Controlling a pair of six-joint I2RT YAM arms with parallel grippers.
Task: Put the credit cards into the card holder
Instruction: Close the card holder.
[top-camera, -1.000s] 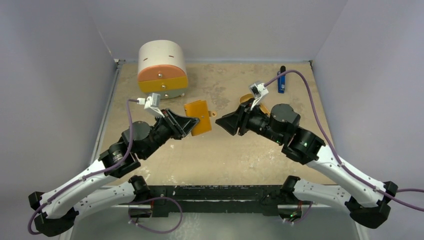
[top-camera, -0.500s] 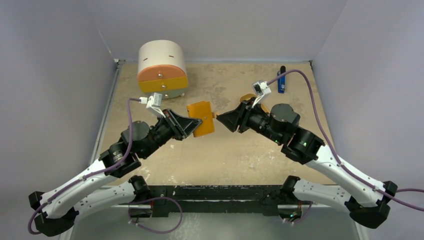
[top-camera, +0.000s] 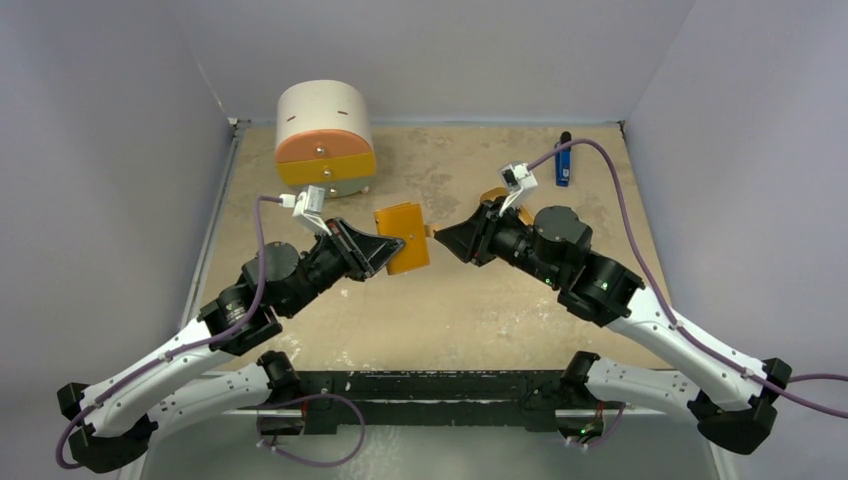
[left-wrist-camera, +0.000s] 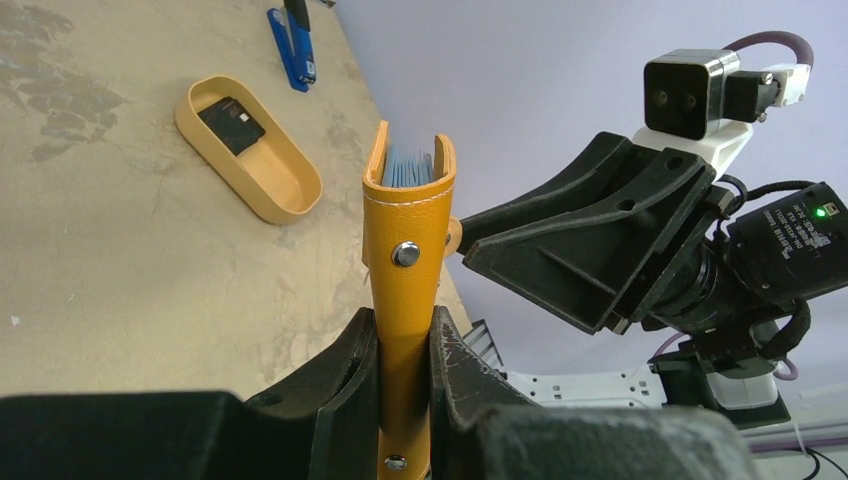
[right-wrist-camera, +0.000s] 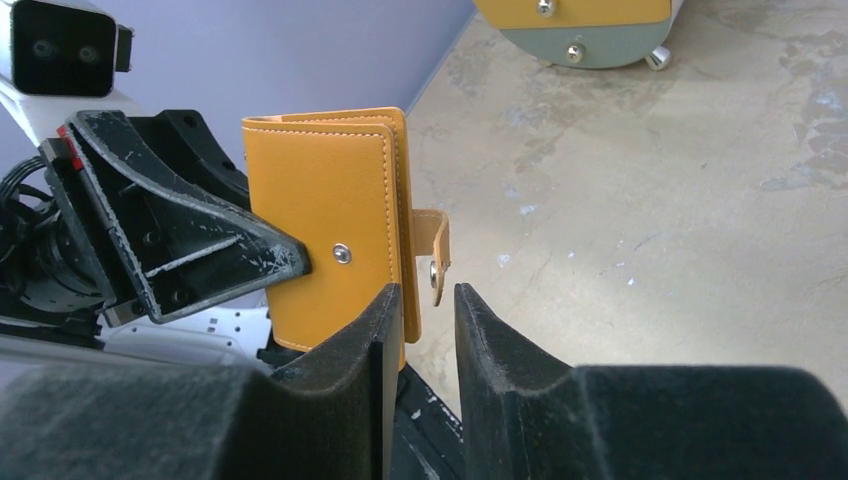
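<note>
Left claw (left-wrist-camera: 404, 345) clenched on card holder (left-wrist-camera: 405, 220), lifted off the desk (left-wrist-camera: 120, 250). I see right claw (right-wrist-camera: 428, 305) slightly parted at its snap strap (right-wrist-camera: 437, 250), not pinching. One credit card (left-wrist-camera: 232, 124) lies in tray (left-wrist-camera: 295, 195).

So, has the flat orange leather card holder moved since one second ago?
Yes, slightly: the card holder, clamped in the left gripper, shifted right, away from the round beige-and-orange drawer cabinet.

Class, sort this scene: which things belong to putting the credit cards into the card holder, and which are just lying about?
Belongs to the job:
- card holder
- black credit card, lying in the tan oval tray

Just lying about:
- round drawer cabinet
- blue-and-black stick-shaped object
</note>
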